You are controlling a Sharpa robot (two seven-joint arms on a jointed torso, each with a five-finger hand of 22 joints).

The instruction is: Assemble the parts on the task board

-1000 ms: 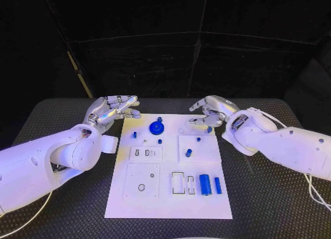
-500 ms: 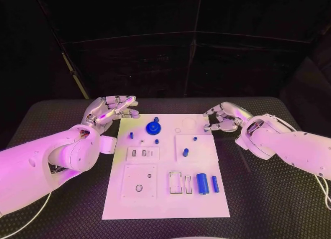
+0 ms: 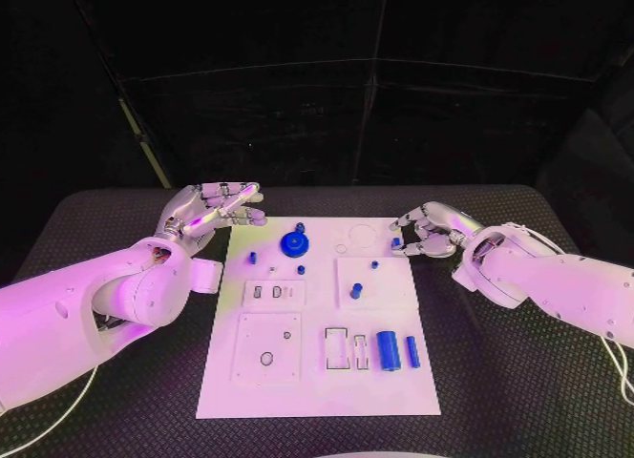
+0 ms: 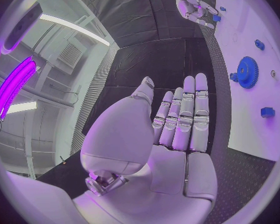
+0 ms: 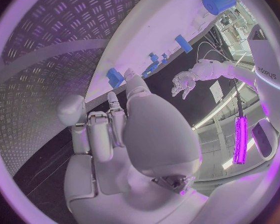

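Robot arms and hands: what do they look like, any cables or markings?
Both arms are bulky, rounded white shells. Each ends in a silver metallic hand, left hand and right hand, with segmented fingers. A thin white cable loops beside the right arm, and another trails below the left arm. In the right wrist view the left arm's shell carries dark "Sharpa" lettering.

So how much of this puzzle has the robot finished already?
Some looks done: a blue gear wheel and small blue pegs already stand on the white task board. In hand: nothing that I can see; the left hand and right hand hover by the far corners. Left: a blue cylinder and blue bar lie loose beside unfilled slots.
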